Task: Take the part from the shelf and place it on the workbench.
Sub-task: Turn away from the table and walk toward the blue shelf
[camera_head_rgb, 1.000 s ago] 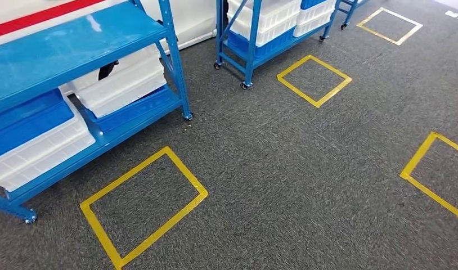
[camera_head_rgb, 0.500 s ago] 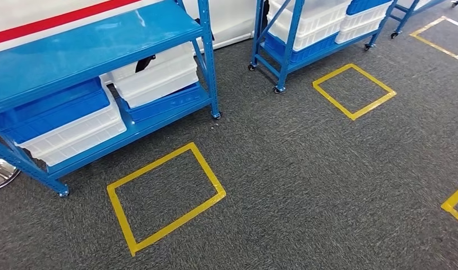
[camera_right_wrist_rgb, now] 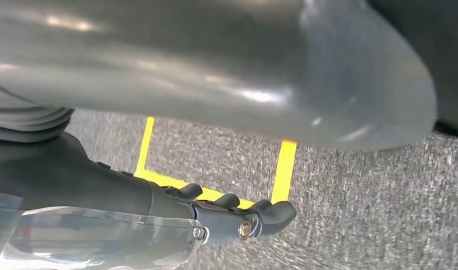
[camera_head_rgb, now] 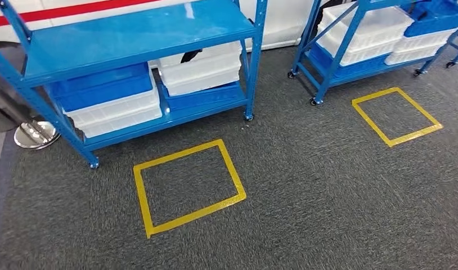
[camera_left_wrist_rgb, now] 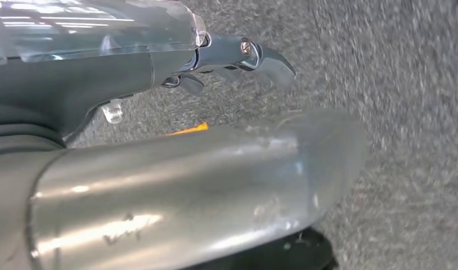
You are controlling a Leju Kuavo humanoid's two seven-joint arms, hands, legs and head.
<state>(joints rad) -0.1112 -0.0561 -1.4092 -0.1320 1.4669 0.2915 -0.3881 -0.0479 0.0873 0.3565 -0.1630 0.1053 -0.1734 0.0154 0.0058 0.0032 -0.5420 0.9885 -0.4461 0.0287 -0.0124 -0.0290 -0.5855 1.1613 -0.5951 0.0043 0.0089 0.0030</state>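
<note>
A blue wheeled shelf point(camera_head_rgb: 137, 34) stands ahead, its upper board bare. On its lower board sit stacked white bins point(camera_head_rgb: 201, 70) and a blue bin on white ones point(camera_head_rgb: 111, 101). Something dark point(camera_head_rgb: 190, 55) pokes out above the white stack; I cannot tell what it is. My left hand point(camera_left_wrist_rgb: 159, 73) hangs over grey carpet with fingers stretched out, holding nothing. My right hand point(camera_right_wrist_rgb: 159, 208) hangs the same way above yellow floor tape point(camera_right_wrist_rgb: 284, 169), with nothing in it.
A yellow taped square point(camera_head_rgb: 231, 169) marks the carpet just in front of the shelf. A second blue shelf point(camera_head_rgb: 328, 73) with white and blue bins stands to the right, with another taped square point(camera_head_rgb: 415, 135) before it. A chrome post base point(camera_head_rgb: 35, 135) sits at the left.
The whole picture has shifted: the camera has turned left, so the near shelf and its taped square now sit near the middle. The chrome base has come fully into view.
</note>
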